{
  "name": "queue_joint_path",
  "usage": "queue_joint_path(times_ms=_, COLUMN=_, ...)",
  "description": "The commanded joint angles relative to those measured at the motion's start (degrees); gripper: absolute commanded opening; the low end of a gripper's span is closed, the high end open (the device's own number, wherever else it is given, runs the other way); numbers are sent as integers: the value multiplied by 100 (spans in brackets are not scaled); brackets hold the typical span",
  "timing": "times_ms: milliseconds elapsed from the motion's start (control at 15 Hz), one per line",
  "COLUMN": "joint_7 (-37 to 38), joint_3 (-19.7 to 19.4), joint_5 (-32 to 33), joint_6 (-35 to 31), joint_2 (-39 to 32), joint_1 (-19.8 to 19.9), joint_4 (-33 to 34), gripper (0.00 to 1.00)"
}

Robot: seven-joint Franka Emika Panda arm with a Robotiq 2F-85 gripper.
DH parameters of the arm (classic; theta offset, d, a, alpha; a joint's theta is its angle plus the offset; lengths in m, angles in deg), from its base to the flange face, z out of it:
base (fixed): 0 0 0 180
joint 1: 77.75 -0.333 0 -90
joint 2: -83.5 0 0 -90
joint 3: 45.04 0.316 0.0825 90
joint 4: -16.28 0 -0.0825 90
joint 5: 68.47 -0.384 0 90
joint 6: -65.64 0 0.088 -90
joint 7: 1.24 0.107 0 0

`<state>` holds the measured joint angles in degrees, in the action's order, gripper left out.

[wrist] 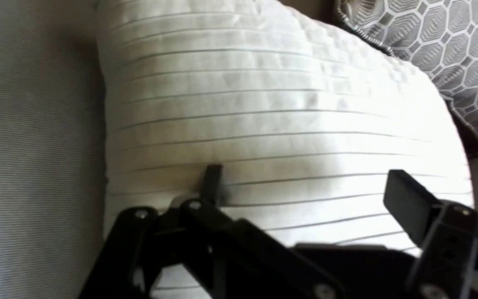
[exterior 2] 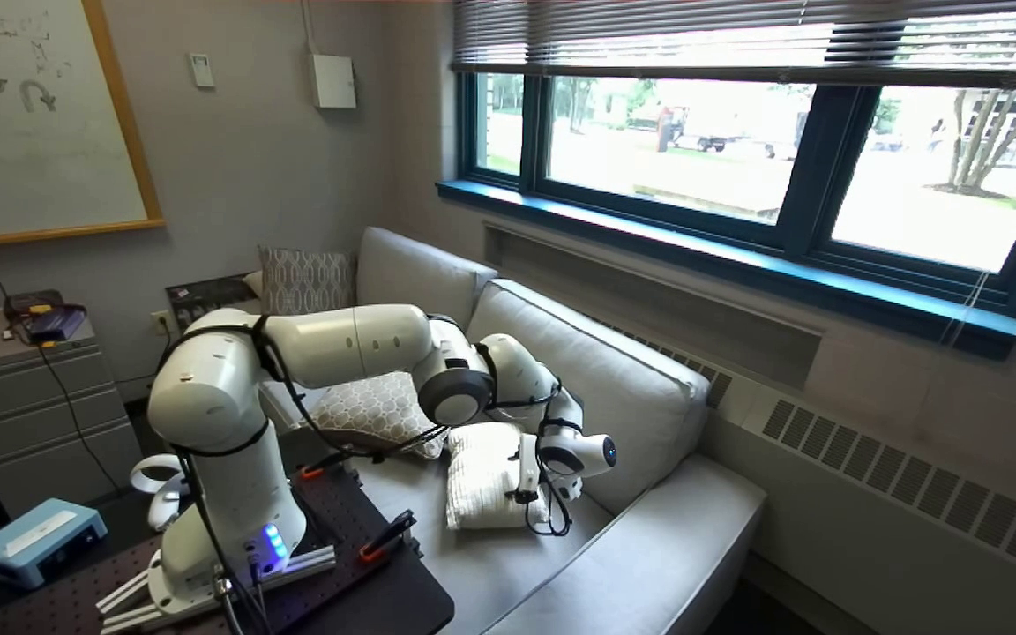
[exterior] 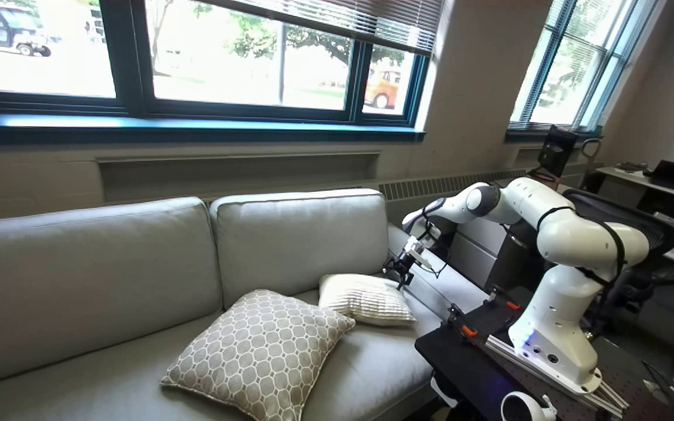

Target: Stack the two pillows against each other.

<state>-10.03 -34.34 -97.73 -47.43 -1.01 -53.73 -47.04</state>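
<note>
The smaller cream-white pillow (exterior: pixel 366 299) lies on the couch seat near the armrest; it also shows in an exterior view (exterior 2: pixel 480 476) and fills much of the wrist view (wrist: pixel 272 112), with ribbed lines across it. The large beige lattice pillow (exterior: pixel 261 354) lies tilted beside it on the seat. It also shows in an exterior view (exterior 2: pixel 374 407), partly behind the arm, and at the top right of the wrist view (wrist: pixel 467 54). My gripper (wrist: pixel 305 176) is open, with its fingers wide apart over the cream-white pillow. I cannot tell whether the fingertips touch it. Nothing is between the fingers.
The couch back cushion (exterior: pixel 302 240) stands behind both pillows. The couch armrest (exterior 2: pixel 649 547) is close beside the gripper. The black robot table (exterior: pixel 460 362) with clamps stands at the couch front. Another patterned pillow (exterior 2: pixel 307 280) stands at the couch's far end.
</note>
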Motion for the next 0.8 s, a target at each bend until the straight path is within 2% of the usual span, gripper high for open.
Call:
queue_joint_path(times_ms=0, joint_7=-293, joint_3=71, joint_5=-87, joint_6=313, joint_2=11, joint_1=-30, joint_4=69, gripper=100)
queue_joint_path(times_ms=333, joint_7=19, joint_3=-313, joint_5=117, joint_6=659, joint_2=10, joint_1=-261, joint_4=-97, gripper=100)
queue_joint_path(times_ms=533, joint_7=702, joint_3=-666, joint_5=180, joint_6=-2, joint_2=-3, joint_1=-717, joint_4=-121, gripper=100)
queue_joint_path(times_ms=733, joint_7=1062, joint_3=-652, joint_5=300, joint_6=-458, joint_2=-6, joint_1=-1164, joint_4=-45, gripper=100)
